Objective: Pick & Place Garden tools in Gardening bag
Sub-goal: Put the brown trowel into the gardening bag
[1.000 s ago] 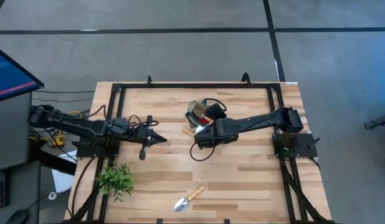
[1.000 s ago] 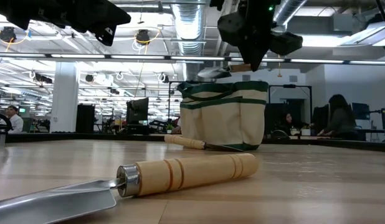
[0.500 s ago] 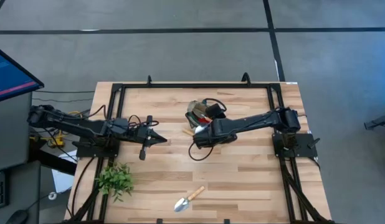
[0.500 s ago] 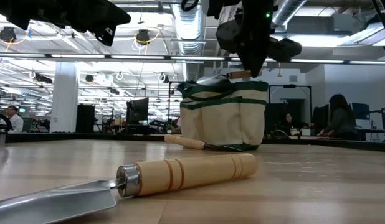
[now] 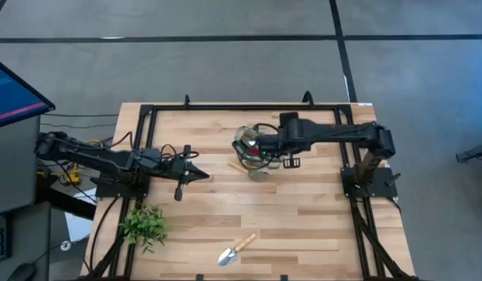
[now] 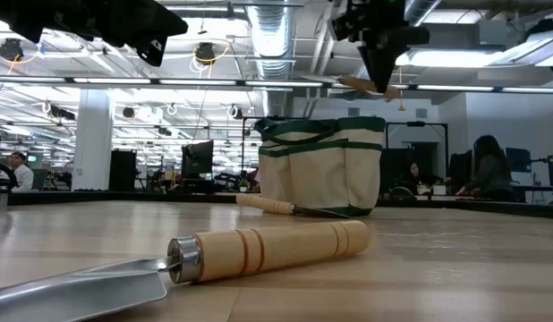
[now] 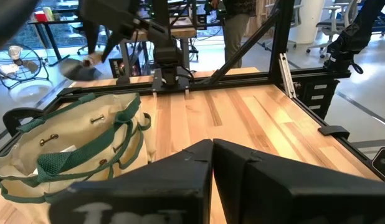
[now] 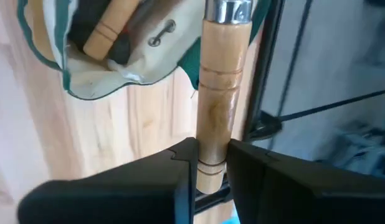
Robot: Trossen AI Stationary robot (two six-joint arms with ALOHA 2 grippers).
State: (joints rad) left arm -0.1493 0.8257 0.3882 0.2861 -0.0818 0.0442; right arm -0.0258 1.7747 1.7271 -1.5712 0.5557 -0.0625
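Open-plan lab: exposed ducts [image 6: 275, 36], strip lights, monitors [image 6: 198, 159].

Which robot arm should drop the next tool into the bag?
The right gripper. It already holds a wooden-handled trowel just above the gardening bag. The left gripper waits off to the side.

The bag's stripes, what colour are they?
Dark green, on the beige bag; the low view shows them best.

Two slender matte-black jointed arms, each built of tubular links with bulkier joint housings. Left black two-fingered claw [image 5: 196, 176] tapers to a pointed tip; its fingers [image 7: 180, 177] are broad, angular, dark wedges. Right black claw [image 5: 257, 154] has flat, squared fingers [image 8: 180, 168]. Black cables trail beside the left arm.
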